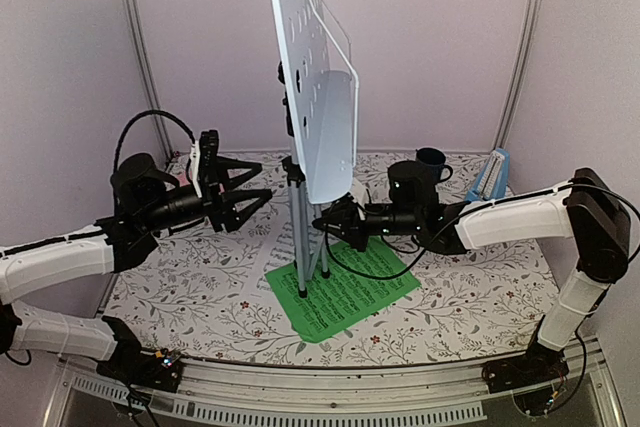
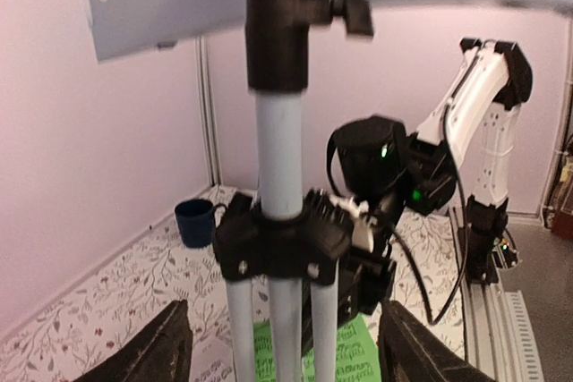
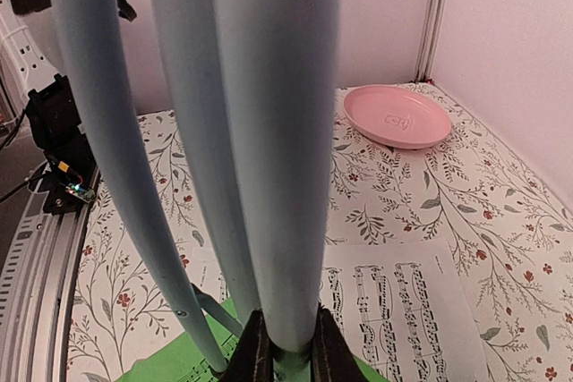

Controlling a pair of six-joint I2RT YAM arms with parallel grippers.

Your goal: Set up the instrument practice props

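The pale grey perforated music stand (image 1: 322,77) is upright on its silver tripod (image 1: 300,247), mid-table. Its feet rest on a green sheet-music page (image 1: 345,292), with a white page (image 3: 403,310) beside it. My right gripper (image 1: 325,222) reaches in from the right and is shut on one tripod leg (image 3: 277,176), which is pinched between the fingers (image 3: 255,351). My left gripper (image 1: 250,192) hangs open just left of the stand, touching nothing. In the left wrist view the pole (image 2: 282,149) stands ahead of the spread fingers (image 2: 152,355). The light-blue metronome (image 1: 492,175) sits at the back right.
A dark blue mug (image 1: 432,162) stands at the back, right of the stand and near the metronome. A pink plate (image 3: 397,115) lies at the back left, behind the left arm. Pink walls close in the back and sides.
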